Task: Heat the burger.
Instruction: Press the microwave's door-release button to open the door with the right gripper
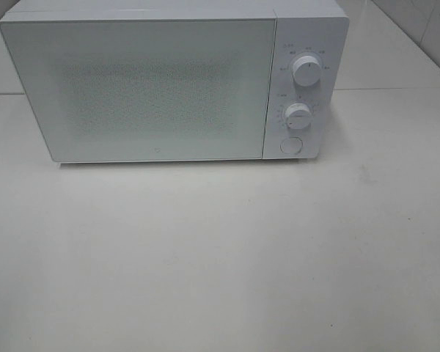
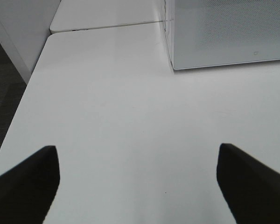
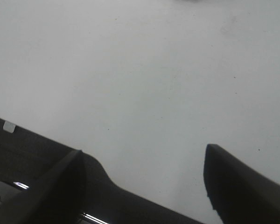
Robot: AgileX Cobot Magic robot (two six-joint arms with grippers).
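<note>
The burger is out of view in every frame. A white microwave (image 1: 139, 88) stands at the back of the white table with its door shut; two round knobs (image 1: 306, 70) and a round button (image 1: 290, 144) sit on its right panel. Its lower front corner (image 2: 228, 42) also shows in the left wrist view. My left gripper (image 2: 137, 179) hovers open over bare table, a little in front of the microwave's left corner, nothing between its dark fingers (image 2: 30, 179). My right gripper (image 3: 142, 179) is open over bare table too, holding nothing. Neither arm appears in the exterior high view.
The white table (image 1: 220, 257) spreads in front of the microwave. Its left edge (image 2: 23, 98) drops to a dark floor in the left wrist view. A seam (image 2: 107, 25) joins a second tabletop behind. A dark table edge (image 3: 37, 149) crosses the right wrist view.
</note>
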